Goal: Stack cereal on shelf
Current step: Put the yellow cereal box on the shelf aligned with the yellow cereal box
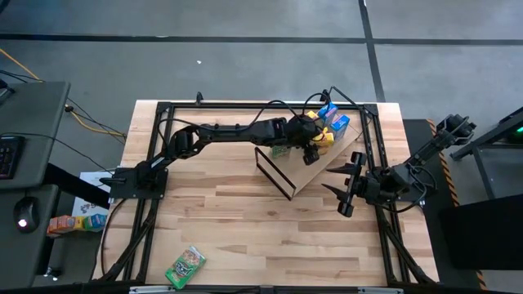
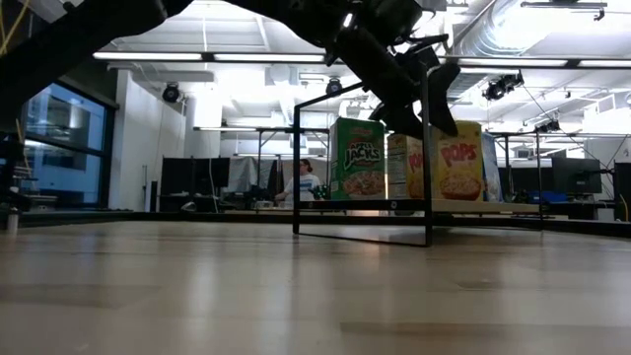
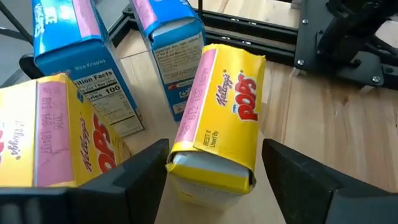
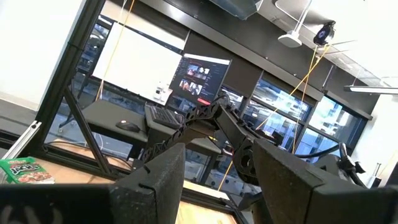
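Note:
The shelf, a light-wood board [image 1: 333, 163] with a black frame [image 1: 274, 171], stands at the table's far right. On it stand two blue boxes [image 1: 335, 117], two yellow Pops boxes [image 3: 227, 112] [image 3: 43, 137] and a green box [image 2: 357, 158]. My left gripper [image 3: 214, 154] is open just above the board, its fingers on either side of one yellow box's top end. My right gripper [image 1: 340, 186] is open and empty, near the board's right side. Another green box [image 1: 185, 267] lies flat near the table's front edge. My left gripper has its fingers either side of the yellow box's top end [image 3: 211, 168], coming from above. One finger [image 3: 146, 165] is close against a corner of the box and the other stands apart from it. I cannot tell whether it touches.
More boxes [image 1: 69, 222] lie off the table on the left. The table's black frame rails [image 1: 372, 139] run close behind and beside the shelf. Bare tabletop [image 1: 237, 220] spreads in the middle and near side.

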